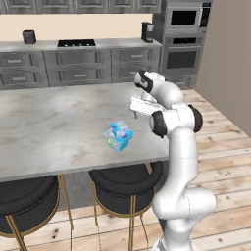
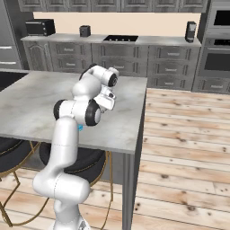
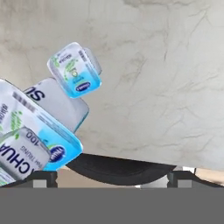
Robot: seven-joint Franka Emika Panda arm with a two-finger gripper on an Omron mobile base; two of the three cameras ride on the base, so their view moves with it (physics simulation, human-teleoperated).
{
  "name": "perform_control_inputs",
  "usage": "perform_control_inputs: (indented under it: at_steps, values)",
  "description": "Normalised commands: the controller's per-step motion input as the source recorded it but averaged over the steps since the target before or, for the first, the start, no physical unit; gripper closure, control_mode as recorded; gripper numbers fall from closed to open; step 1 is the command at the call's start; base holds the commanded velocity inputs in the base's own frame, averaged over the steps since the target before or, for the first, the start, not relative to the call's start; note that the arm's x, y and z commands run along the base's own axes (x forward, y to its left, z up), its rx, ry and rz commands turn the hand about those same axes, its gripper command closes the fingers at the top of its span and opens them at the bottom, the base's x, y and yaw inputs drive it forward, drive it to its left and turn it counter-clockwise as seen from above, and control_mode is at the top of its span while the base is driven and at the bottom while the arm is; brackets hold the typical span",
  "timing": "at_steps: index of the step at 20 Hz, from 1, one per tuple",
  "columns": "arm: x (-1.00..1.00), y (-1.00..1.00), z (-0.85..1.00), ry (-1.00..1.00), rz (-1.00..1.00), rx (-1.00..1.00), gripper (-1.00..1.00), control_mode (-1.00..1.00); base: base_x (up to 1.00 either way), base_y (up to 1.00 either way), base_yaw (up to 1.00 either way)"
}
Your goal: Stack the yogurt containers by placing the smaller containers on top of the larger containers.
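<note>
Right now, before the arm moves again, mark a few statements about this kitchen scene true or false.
1. The small yogurt cup and the large yogurt pack are together on the marble counter, near its front edge. True.
2. The gripper is clamped on the small yogurt cup. False: its fingertips stand wide apart with nothing between them.
3. Two black stools stand at the counter's front side. True.
4. The large yogurt pack lies on the wooden floor. False: it is on the counter.
5. A cooktop is set into the back worktop. True.
</note>
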Motion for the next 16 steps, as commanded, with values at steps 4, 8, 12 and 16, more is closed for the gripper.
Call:
perform_control_inputs:
  at_steps: [4, 8, 12, 16]
  values:
    - [0.06, 0.00, -0.14, -0.03, 0.07, 0.01, -1.00, -1.00, 0.00, 0.00, 0.00]
    - [0.03, 0.01, -0.14, -0.05, 0.10, 0.06, -1.00, -1.00, 0.00, 0.00, 0.00]
    - [0.07, 0.00, -0.11, -0.06, 0.12, 0.11, -1.00, -1.00, 0.00, 0.00, 0.00]
    - [0.03, 0.00, -0.07, -0.11, 0.13, 0.15, -1.00, -1.00, 0.00, 0.00, 0.00]
